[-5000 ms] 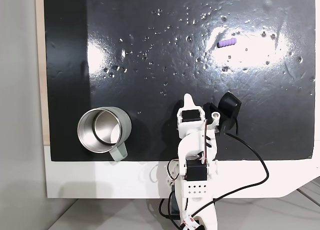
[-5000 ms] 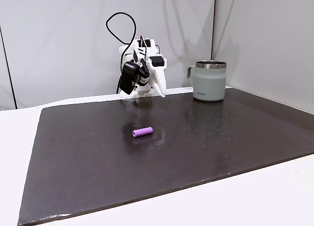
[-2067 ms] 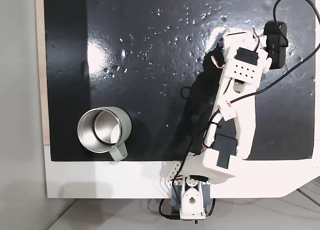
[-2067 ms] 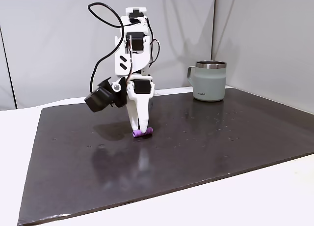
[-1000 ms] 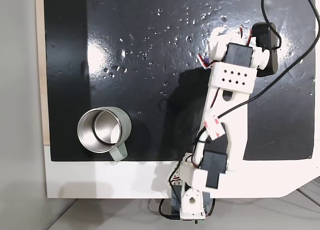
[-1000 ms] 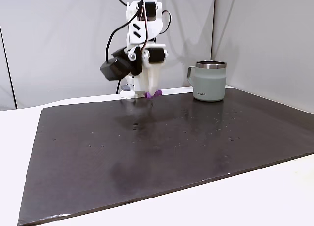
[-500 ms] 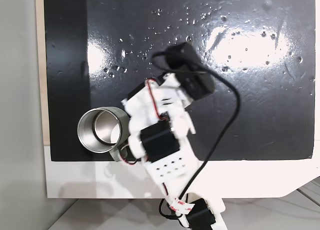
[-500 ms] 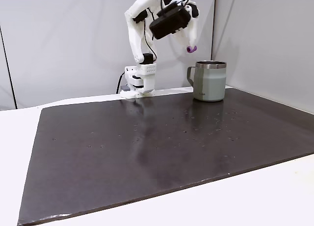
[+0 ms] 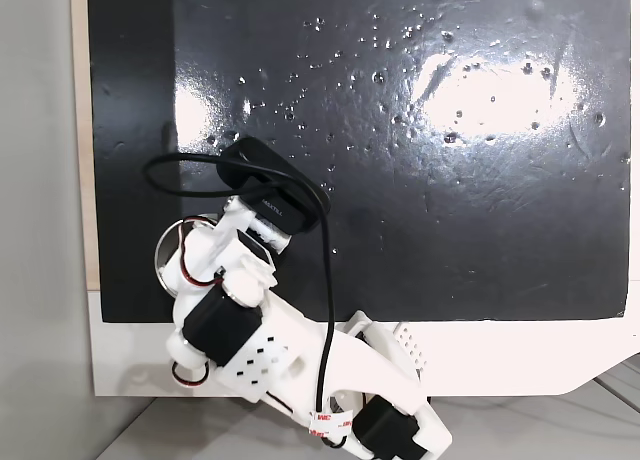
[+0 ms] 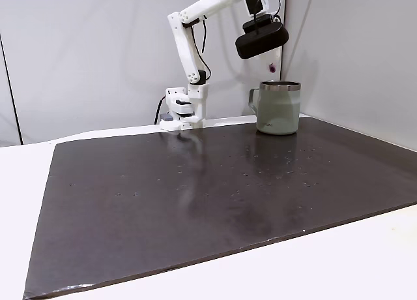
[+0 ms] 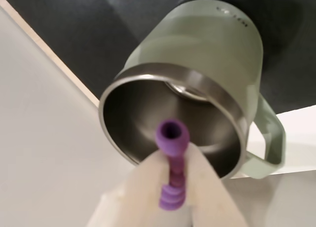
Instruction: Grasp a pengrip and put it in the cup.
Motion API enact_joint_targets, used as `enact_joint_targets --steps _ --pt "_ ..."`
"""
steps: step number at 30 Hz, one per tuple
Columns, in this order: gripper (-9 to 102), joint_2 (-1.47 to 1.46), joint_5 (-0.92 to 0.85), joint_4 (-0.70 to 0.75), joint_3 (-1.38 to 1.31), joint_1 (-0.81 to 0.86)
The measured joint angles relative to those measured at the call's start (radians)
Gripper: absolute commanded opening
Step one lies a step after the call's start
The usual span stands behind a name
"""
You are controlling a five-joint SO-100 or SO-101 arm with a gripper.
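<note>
**Pengrip held end-on over the cup mouth**

Wrist view, nearest first: the gripper (image 11: 174, 163) has its two pale fingers (image 11: 143, 187) pinching the pengrip (image 11: 171, 153) between them. The purple ribbed tube runs lengthwise along the fingers, its open end facing the camera and standing proud of the fingertips. The long axis aims straight at the steel interior of the cup (image 11: 197, 59), and the tube's free end overlaps the open mouth, inside the rim outline as drawn from this angle.

Side fixed view: the pengrip (image 10: 271, 68) shows as a small purple speck hanging just above the rim of the cup (image 10: 277, 111), apart from it, slightly toward the handle side. The arm reaches out from its base over the mug.

Top-down fixed view: the arm's wrist covers most of the cup (image 9: 163, 252); a sliver of rim shows at the mat's lower left corner.

Judgement: transport looks nearly complete. The tube lies over the opening with its axis pointing down into it, so release should drop it inside. Risk: a bounce off the rim on the handle side.
</note>
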Motion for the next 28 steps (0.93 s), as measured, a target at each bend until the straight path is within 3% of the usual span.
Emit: enact_joint_targets --steps 8,13,17,28 --pt "2 -0.029 -0.012 -0.025 0.0 -0.04" --pt "24 -0.029 -0.032 -0.025 0.0 -0.06" --pt "31 -0.029 -0.048 -0.023 0.0 -0.058" --pt "33 -0.029 -0.075 -0.021 0.0 -0.058"
